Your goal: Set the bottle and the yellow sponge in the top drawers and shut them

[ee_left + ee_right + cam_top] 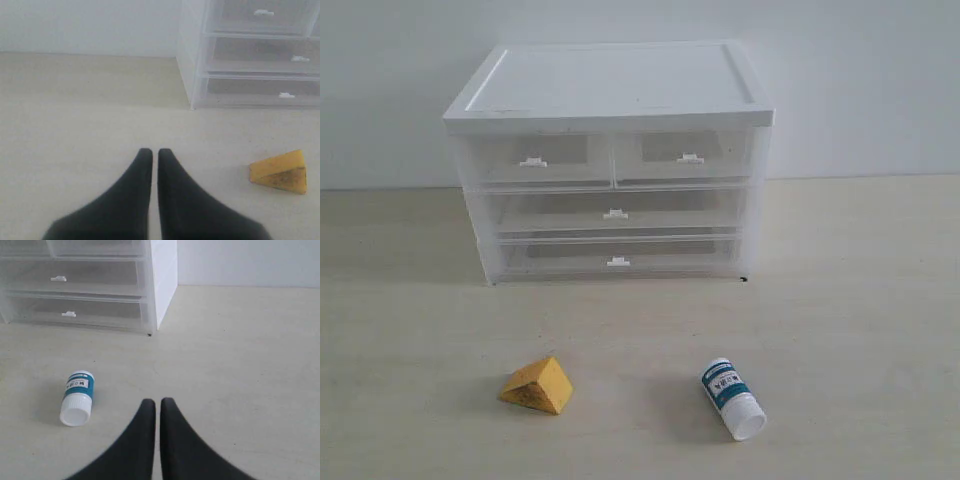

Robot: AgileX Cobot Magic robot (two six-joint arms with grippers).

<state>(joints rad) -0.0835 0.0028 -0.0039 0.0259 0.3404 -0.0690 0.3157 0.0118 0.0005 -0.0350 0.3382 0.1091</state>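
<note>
The white bottle with a teal label lies on its side on the table, cap toward the front. The yellow sponge, a wedge, rests on the table to the bottle's left. Behind them stands a white cabinet whose two top drawers, left and right, are both pushed in. My left gripper is shut and empty. My right gripper is shut and empty. Neither gripper shows in the exterior view.
The drawer cabinet has two full-width drawers below the top pair, also pushed in. A pale wall runs behind it. The light wooden table stretches to both sides and in front.
</note>
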